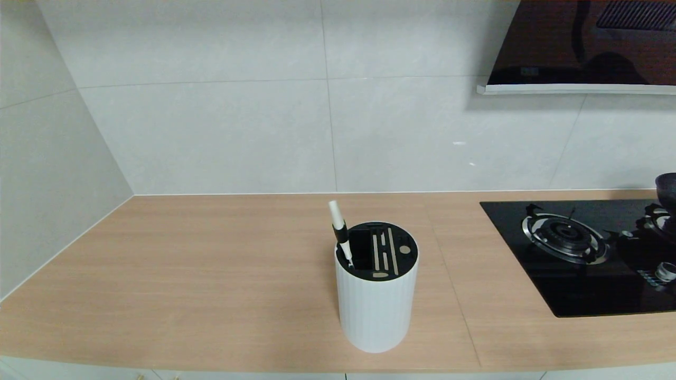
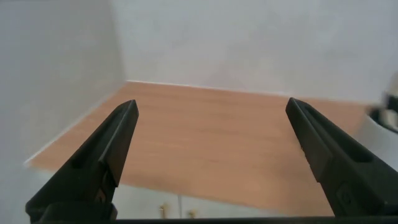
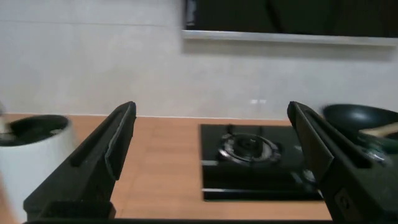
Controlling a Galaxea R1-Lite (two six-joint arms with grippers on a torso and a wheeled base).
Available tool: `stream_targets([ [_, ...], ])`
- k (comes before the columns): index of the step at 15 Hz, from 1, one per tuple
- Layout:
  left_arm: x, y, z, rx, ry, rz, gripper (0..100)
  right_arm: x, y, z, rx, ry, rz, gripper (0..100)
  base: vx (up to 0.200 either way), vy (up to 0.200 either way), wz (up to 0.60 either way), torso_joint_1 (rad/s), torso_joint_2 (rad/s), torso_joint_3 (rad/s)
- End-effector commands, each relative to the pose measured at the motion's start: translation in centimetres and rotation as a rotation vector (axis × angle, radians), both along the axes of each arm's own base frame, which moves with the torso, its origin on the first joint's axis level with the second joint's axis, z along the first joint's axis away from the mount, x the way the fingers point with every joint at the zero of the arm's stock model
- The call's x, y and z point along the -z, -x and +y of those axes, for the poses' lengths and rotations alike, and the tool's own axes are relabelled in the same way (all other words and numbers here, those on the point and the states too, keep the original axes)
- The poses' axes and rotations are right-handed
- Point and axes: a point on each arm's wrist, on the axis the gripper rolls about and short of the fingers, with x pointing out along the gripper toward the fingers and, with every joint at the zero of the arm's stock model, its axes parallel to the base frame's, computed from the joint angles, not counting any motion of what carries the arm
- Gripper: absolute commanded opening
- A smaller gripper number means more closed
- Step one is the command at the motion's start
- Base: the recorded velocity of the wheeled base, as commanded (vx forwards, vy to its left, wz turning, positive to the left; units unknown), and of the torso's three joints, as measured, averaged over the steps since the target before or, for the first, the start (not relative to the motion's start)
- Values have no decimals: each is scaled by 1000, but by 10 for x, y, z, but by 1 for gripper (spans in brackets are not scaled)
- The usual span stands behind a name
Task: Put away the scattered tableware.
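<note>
Head view reference: one white ribbed utensil holder [image 1: 376,301] stands upright on the wooden countertop [image 1: 211,264], near its front edge at 6 o'clock of the frame. One utensil [image 1: 338,224], with a white handle and a black band, sits in the large opening of the holder's black slotted lid. It leans toward 11 o'clock because the opening is wider than its shaft and the rim alone supports it. Judged from this, that item is already stowed. Its working end is hidden inside the holder, so its type cannot be determined. At 3 o'clock from the holder, well apart, lies one black gas hob [image 1: 581,253] with two burner rings visible, the second cut by the frame edge. One dark pan [image 1: 666,184] sits over that far burner, and one range hood [image 1: 581,47] hangs at 1 o'clock. Two end effectors are present. The left gripper [image 2: 211,104] has its fingers spread wide with nothing between them, facing the counter's corner. The right gripper [image 3: 211,107] is likewise spread and holds nothing, with the holder to one side of it and the hob ahead. Both are moving short of the counter, ready for a pick.
</note>
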Motion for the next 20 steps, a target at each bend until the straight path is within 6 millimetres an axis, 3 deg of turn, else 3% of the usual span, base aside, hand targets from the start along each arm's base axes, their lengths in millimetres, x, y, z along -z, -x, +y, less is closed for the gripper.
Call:
stream_targets([
  [1, 23, 6, -5, -9, -41, -14, 100, 12, 0, 1, 16, -8, 0, 100, 0, 0, 0, 0, 0, 0],
  [5, 78, -29, -6, 15, -53, 121, 100, 66, -28, 1, -1, -25, 135, 100, 0, 0, 0, 0, 0, 0],
  [7, 102, -40, -7, 94, -64, 157, 100, 75, -30, 1, -6, -44, 190, 100, 0, 0, 0, 0, 0, 0],
  [12, 111, -41, -10, 231, -28, 240, 100, 87, -31, 2, -64, -71, 306, 100, 0, 0, 0, 0, 0, 0],
  [20, 111, -41, -10, 233, -11, 236, 100, 87, -31, 4, -134, -58, 315, 100, 0, 0, 0, 0, 0, 0],
])
